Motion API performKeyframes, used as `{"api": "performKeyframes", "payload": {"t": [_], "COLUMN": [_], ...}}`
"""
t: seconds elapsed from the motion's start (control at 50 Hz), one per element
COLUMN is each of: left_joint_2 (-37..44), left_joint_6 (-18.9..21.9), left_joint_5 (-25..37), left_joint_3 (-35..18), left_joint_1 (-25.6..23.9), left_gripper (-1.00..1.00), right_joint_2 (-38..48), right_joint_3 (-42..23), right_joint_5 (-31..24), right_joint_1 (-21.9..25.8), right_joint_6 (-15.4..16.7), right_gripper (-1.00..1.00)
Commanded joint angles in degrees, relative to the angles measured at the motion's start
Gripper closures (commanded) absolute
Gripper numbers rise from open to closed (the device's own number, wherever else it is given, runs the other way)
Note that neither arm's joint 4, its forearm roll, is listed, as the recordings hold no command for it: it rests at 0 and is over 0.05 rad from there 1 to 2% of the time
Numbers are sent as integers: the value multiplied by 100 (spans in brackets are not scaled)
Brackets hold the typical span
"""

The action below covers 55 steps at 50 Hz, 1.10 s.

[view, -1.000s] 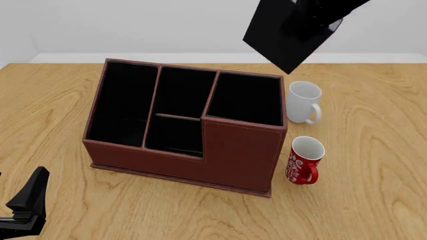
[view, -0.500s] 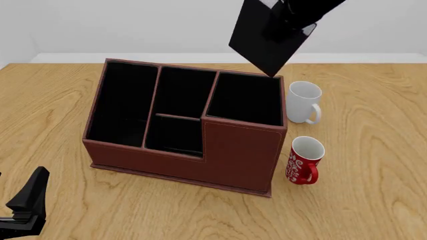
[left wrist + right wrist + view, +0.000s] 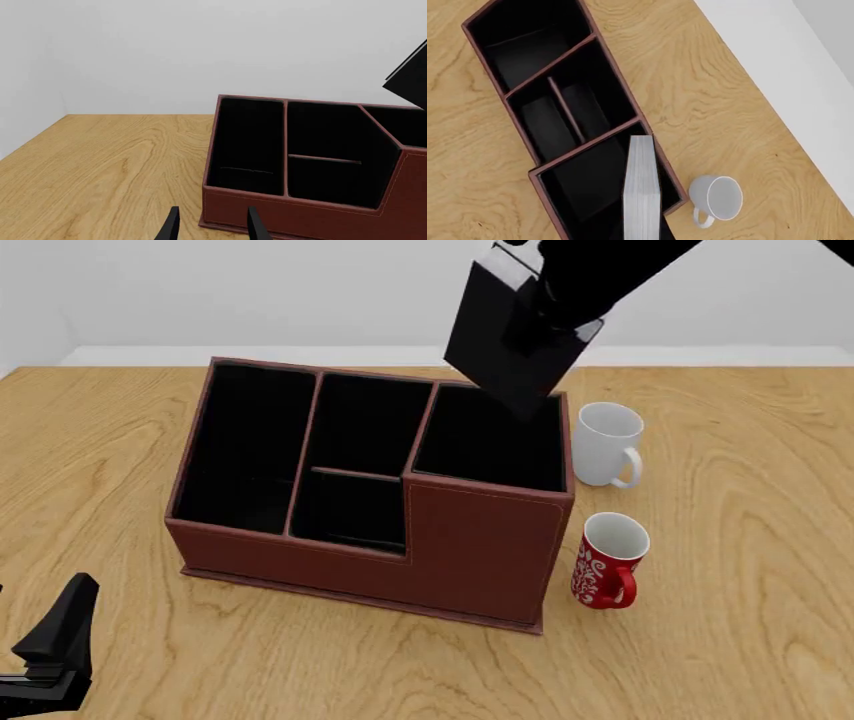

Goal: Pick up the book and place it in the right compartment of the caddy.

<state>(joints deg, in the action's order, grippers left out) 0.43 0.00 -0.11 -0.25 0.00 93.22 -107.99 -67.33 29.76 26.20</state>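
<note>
Book held by right jaws, tilted, corner down over right compartment | left jaws parted, empty

Caddy sits mid-surface. The book hangs tilted above the right compartment, its low corner at the back rim. Right of the caddy stand two mugs: one behind, the other in front. Left pincer rests front-left, well apart.

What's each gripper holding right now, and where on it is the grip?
The right gripper holds the book by its upper part, above the caddy. The left gripper is open and holds nothing.
</note>
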Motion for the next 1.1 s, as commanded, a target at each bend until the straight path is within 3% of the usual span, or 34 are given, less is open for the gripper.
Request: {"api": "performKeyframes", "payload": {"t": [0.02,0.14,0.16,0.18,0.52,1.1], "left_joint_2": [0,0,0,0,0,0], "left_joint_6": [0,0,0,0,0,0], "left_joint_5": [0,0,0,0,0,0], "left_joint_3": [0,0,0,0,0,0], "left_joint_1": [0,0,0,0,0,0], "left_gripper": [-100,-100,-100,-100,-100,-100], "right_joint_2": [-138,-142,-177,-184,-366,-155], "right_joint_3": [462,678,682,769,1493,1743], "right_joint_5": [340,468,463,492,937,1309], "right_joint_1": [100,12,98,52,73,22], "right_joint_6": [-329,-265,-404,-307,-566,-718], "right_gripper": [100,100,100,100,100,100]}}
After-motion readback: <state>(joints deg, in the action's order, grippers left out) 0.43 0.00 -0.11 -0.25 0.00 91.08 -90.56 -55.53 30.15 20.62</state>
